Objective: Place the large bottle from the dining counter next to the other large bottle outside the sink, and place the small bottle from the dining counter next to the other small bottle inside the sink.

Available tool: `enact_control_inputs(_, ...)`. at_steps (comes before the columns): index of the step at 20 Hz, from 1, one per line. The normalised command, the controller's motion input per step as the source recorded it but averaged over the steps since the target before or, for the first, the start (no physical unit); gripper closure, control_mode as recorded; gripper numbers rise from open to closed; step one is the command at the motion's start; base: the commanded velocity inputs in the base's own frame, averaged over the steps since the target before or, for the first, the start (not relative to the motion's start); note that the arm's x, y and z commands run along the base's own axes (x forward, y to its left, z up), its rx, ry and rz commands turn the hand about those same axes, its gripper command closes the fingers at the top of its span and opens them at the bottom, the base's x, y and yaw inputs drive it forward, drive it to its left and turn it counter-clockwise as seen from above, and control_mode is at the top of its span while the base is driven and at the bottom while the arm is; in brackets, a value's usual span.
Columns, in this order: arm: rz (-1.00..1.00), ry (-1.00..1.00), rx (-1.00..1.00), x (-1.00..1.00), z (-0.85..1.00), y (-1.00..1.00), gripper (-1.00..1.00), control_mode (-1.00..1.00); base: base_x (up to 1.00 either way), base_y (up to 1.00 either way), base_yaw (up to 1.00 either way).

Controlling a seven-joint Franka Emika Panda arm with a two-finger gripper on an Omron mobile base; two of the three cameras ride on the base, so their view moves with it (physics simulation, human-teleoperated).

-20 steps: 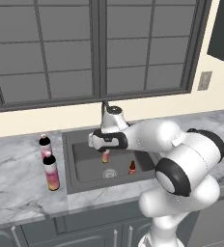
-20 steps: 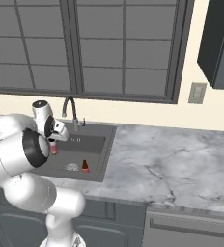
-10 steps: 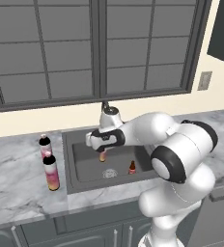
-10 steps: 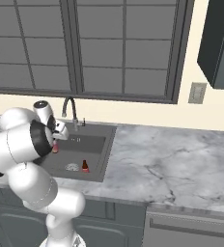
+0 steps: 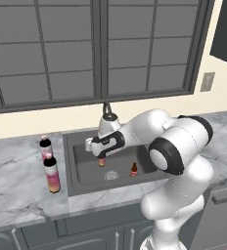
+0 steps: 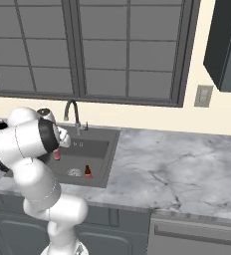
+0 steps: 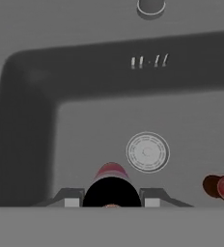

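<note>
Red-bodied and black-capped, the small bottle (image 7: 111, 185) is sitting upright between the claw (image 7: 111, 198) tips; the claw is pinching it just under the cap, jaws drawn in close on either side. In the hand view the round black cap is facing the lens, with a sliver of red shoulder showing behind it. Judged by its look, this item is light and rigid, a smooth narrow cylinder that is likely slippery; the grip near the neck is probably the sound place, since a lower hold would be letting it tip. The bottle is hanging over the sink (image 5: 84, 181) basin, seemingly short of the floor, towards the side nearest the two tall bottles.

Just beyond it, the round metal drain (image 7: 147, 152) is lying in the basin floor. To one side of the drain, the other small bottle (image 5: 133, 169) is standing upright, red with a dark top; the carried bottle is near it but apart, with the drain between. Set-down is still to come and is calling for a gentle lowering, as so slim a base is apt to topple.

Farther off, on the grey marbled surface (image 5: 17, 190) outside the basin, two large bottles (image 5: 51, 174) are standing side by side, pinkish with dark caps. At the back rim the curved faucet (image 6: 71, 113) is rising below the dark-framed window (image 6: 102, 50).
</note>
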Motion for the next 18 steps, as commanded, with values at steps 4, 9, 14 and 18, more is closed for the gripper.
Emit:
enact_control_inputs(4,0.0,-0.03,0.0,0.18,-0.21,0.07,1.0,-1.0,0.0,0.0,0.0)
enact_control_inputs(9,0.0,-0.03,0.0,0.13,-0.22,0.07,1.0,-1.0,0.0,0.0,0.0)
enact_control_inputs(14,0.0,0.0,-0.03,0.0,-0.26,0.01,1.0,-1.0,0.0,0.0,0.0)
enact_control_inputs(18,0.0,0.0,-0.03,0.0,-0.17,0.0,1.0,-1.0,0.0,0.0,0.0)
